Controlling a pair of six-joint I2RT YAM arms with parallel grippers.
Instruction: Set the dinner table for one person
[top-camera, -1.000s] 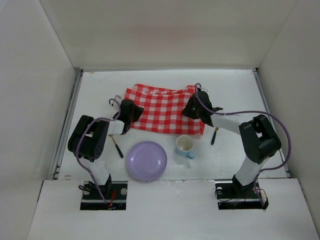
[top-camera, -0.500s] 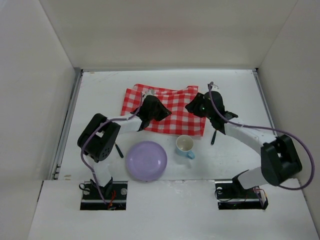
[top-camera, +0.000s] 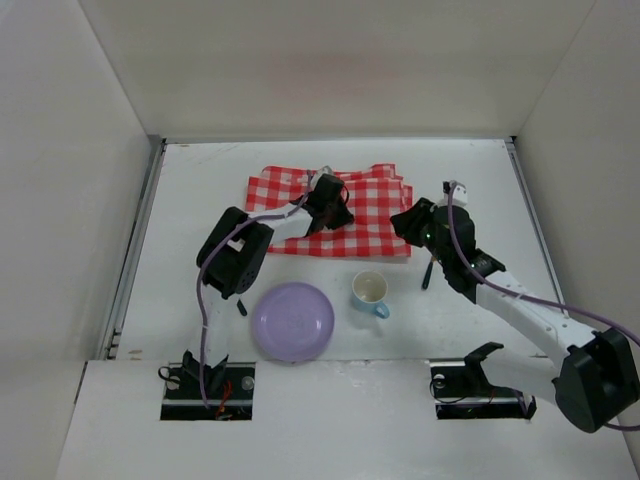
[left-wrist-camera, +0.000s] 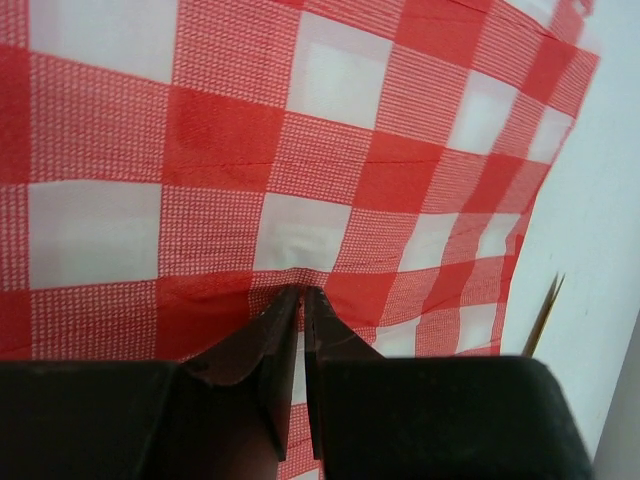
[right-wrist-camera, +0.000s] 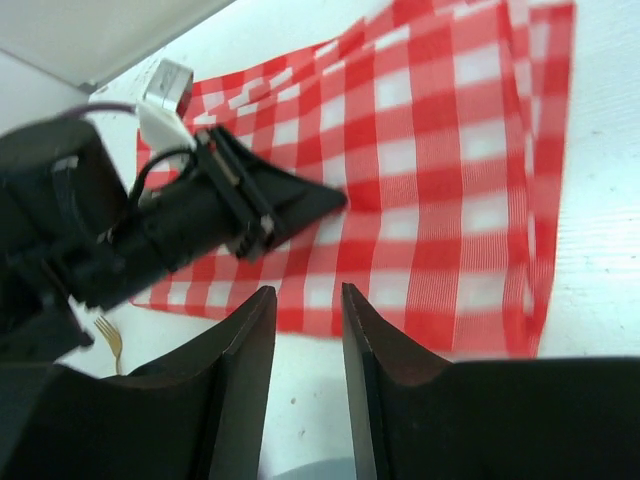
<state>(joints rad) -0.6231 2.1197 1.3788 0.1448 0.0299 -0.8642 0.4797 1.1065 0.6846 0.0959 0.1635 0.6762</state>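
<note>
The left gripper (left-wrist-camera: 301, 296) is clenching almost fully, its two dark fingers (left-wrist-camera: 275, 340) pinching a small puckered fold of the red-and-white checked cloth (left-wrist-camera: 330, 140). The right gripper (right-wrist-camera: 305, 295) is standing parted with nothing between its jaws, hovering over the large flat matte white dinner table (top-camera: 470, 180) just beside the cloth's right edge. The cloth is lying on the far middle of that table, with the round lilac plate (top-camera: 292, 321) and the pale blue cup (top-camera: 369, 290) nearer the arms. The right arm is covering part of a thin dark-handled utensil (top-camera: 428, 272). A second dark utensil (top-camera: 240, 306) is showing only partly beside the left arm. At the edge of the left wrist view a thin golden sliver (left-wrist-camera: 545, 312) is peeking in, too small to identify.
</note>
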